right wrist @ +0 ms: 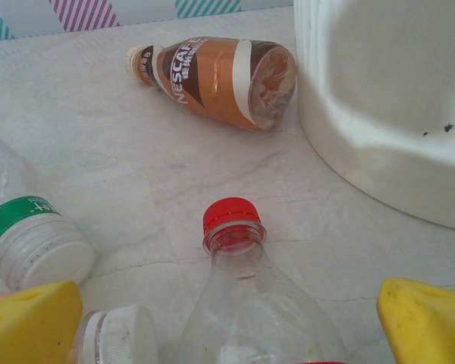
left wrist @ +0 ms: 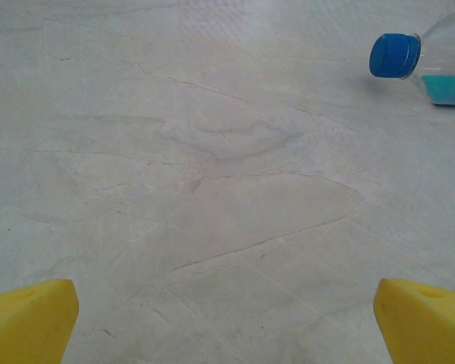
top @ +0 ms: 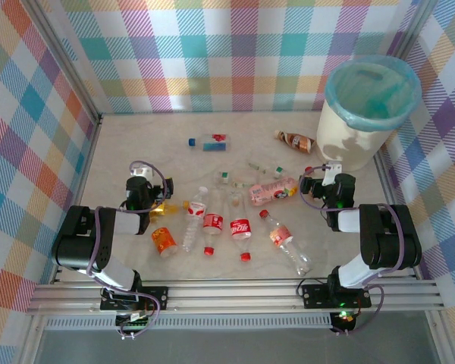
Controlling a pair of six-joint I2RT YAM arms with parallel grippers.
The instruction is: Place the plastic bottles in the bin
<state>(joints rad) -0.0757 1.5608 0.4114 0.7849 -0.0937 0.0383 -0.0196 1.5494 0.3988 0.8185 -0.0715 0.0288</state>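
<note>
Several plastic bottles lie scattered mid-table: a blue-capped one (top: 209, 142) (left wrist: 409, 61), a pink one (top: 273, 191), an orange one (top: 164, 241), red-labelled clear ones (top: 213, 222) and a brown one (top: 296, 140) (right wrist: 212, 80). The bin (top: 371, 106) stands at the back right, its cream wall (right wrist: 394, 98) close in the right wrist view. My right gripper (top: 324, 182) (right wrist: 227, 318) is open, its yellow fingers standing apart on either side of a clear red-capped bottle (right wrist: 243, 303). My left gripper (top: 141, 182) (left wrist: 227, 318) is open over bare table.
A green-labelled bottle (right wrist: 30, 243) and a white cap (right wrist: 121, 334) lie just left of the right gripper. Checked walls enclose the table (top: 136, 144) on three sides. The back left of the table is bare.
</note>
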